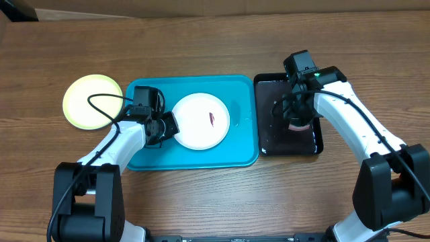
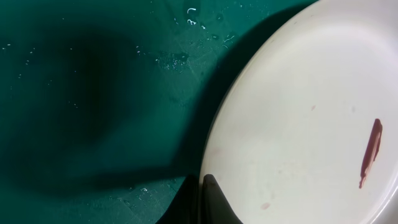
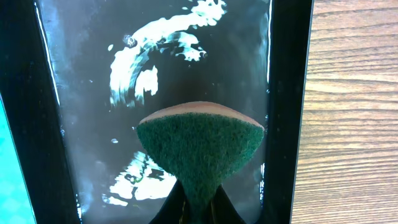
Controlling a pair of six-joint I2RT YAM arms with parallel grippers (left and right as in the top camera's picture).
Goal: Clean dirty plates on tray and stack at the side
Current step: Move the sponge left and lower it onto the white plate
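A white plate with a reddish-brown smear lies on the turquoise tray. My left gripper is shut on the plate's left rim. In the left wrist view the dark fingertips pinch the white plate at its edge, over the wet tray. A yellow-green plate rests on the table left of the tray. My right gripper hangs over the black tray, shut on a green sponge.
The glossy black tray holds water and stands right of the turquoise tray, touching it. Bare wooden table stretches behind both trays and on the far right.
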